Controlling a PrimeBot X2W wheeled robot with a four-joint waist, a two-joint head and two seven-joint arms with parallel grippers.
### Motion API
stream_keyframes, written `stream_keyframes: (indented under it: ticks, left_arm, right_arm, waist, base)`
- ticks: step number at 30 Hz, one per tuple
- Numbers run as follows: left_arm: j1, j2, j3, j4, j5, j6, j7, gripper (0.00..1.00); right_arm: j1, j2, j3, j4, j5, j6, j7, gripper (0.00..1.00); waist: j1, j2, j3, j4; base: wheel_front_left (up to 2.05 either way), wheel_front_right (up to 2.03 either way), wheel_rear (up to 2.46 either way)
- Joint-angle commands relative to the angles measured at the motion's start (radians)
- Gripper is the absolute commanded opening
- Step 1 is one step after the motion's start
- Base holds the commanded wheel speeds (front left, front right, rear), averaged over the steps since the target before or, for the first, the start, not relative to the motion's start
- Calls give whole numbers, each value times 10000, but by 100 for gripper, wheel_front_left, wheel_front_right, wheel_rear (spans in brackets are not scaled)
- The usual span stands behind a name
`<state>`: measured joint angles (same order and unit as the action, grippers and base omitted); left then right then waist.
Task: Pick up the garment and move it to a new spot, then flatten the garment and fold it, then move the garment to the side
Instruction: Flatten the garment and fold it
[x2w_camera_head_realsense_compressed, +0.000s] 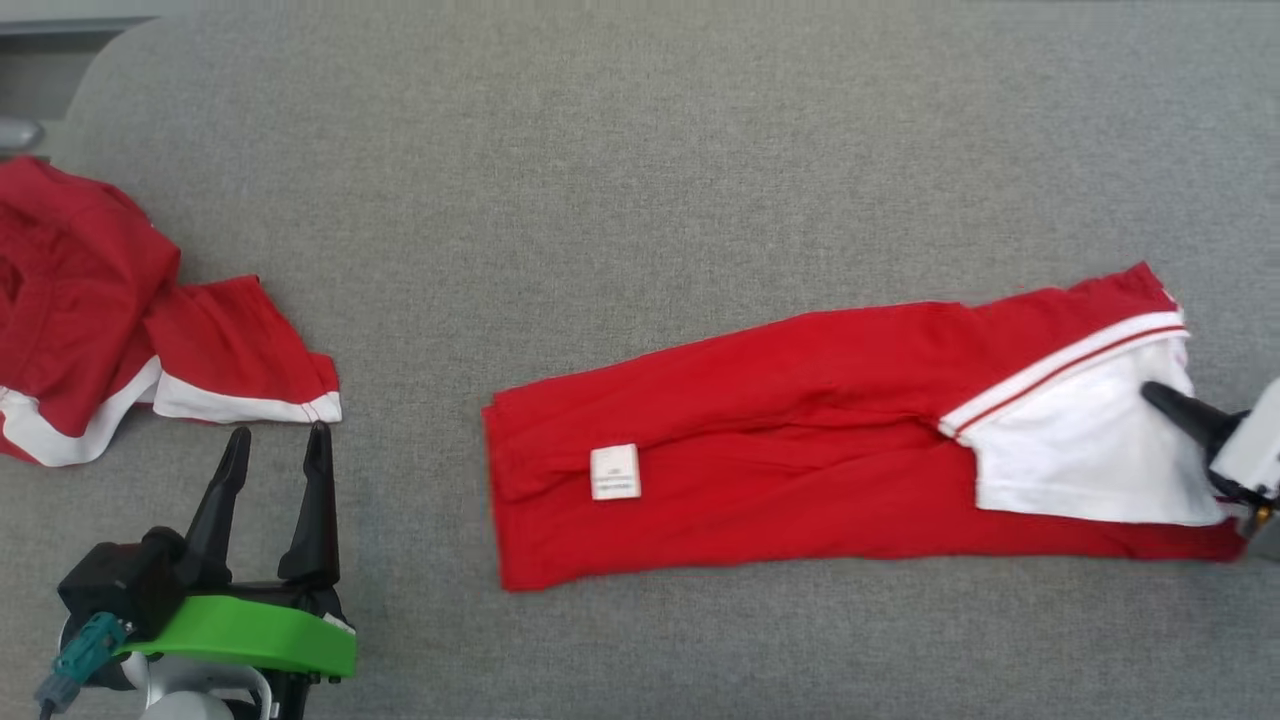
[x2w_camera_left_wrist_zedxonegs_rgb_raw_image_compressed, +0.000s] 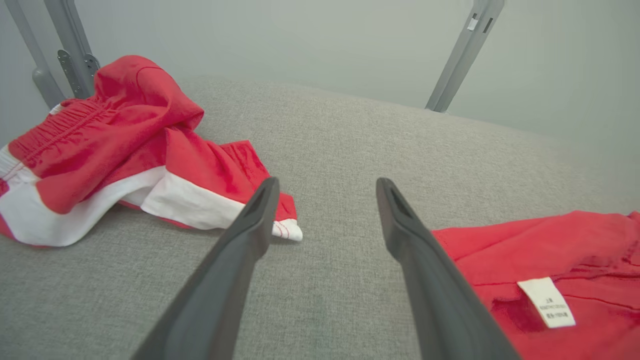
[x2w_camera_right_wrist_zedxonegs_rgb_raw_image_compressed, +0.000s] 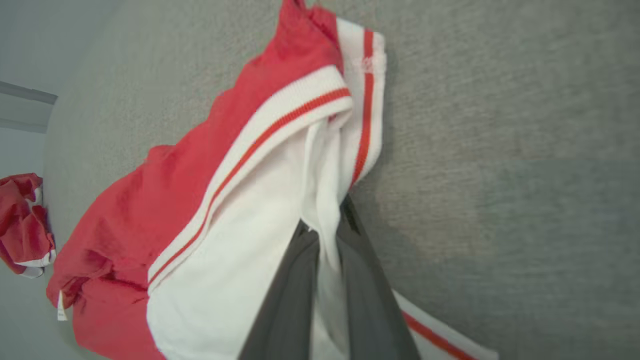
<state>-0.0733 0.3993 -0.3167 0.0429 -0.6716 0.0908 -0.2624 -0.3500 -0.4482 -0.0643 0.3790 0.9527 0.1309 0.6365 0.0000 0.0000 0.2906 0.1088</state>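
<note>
Left gripper (x2w_camera_head_realsense_compressed: 279, 432) sat nearest, low on the left. Its casing was green and its two dark fingers were spread wide, holding nothing. The tips stopped just short of the white hem of a second garment (x2w_camera_head_realsense_compressed: 90, 300).

Garment (x2w_camera_head_realsense_compressed: 780, 430) lay right of centre on the table (x2w_camera_head_realsense_compressed: 640, 150), stretched long and slightly slanted.
- Mostly red, fairly flat, with soft creases running lengthwise.
- Left end squared off, with a small white label (x2w_camera_head_realsense_compressed: 615, 471) sewn near it.
- Right end carried a white panel (x2w_camera_head_realsense_compressed: 1080, 450), bordered by a white band (x2w_camera_head_realsense_compressed: 1060, 365) with a thin red stripe.

Right gripper (x2w_camera_head_realsense_compressed: 1165, 395) reached in from the right edge, fingers clamped on a fold of the white panel. In the right wrist view, white cloth was pinched between the two dark fingers.

Second garment was red with white trim, crumpled in a heap at the far left, well apart from the first.

Open room:
- Wide bare grey surface behind the garment.
- A clear gap between the two garments.
- A narrower strip in front.

The table's rounded corner showed at the far left.

Count: two garments, two grippers, one label.
</note>
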Motion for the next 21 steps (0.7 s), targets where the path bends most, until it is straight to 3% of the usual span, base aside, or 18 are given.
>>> stream_keyframes:
  ticks: [1,7,11,15,20,21]
  left_arm:
    - [276,-226,290,203,170,-309,-24,100]
    - [807,-875,1060,840,645,-1118,-26,100]
    - [1079,-1204,1332,1093,968,-1450,-25,100]
    - [1154,-1474,1527,1109,1220,-1652,-26,100]
    - [850,-1561,1586,1140,1534,-1864,-27,100]
    - [850,-1561,1586,1140,1534,-1864,-27,100]
  right_arm:
    - [283,-384,-487,302,-47,-3,-82,0]
    - [829,-1196,-2361,981,-216,-2,-293,0]
    - [938,-669,-2690,-235,238,0,343,0]
    - [1232,55,-1930,-2172,747,0,1298,0]
    - [1512,1373,-67,-3789,-273,0,1316,0]
    - [1512,1373,-67,-3789,-273,0,1316,0]
  waist:
    - [0,0,-474,-249]
    - [0,0,-1138,-371]
    - [0,0,-1447,-415]
    - [0,0,-1613,-464]
    - [0,0,-1501,-508]
    - [0,0,-1501,-508]
  base:
    - [0,0,0]
    - [0,0,0]
    - [0,0,0]
    - [0,0,0]
    - [0,0,0]
    - [0,0,0]
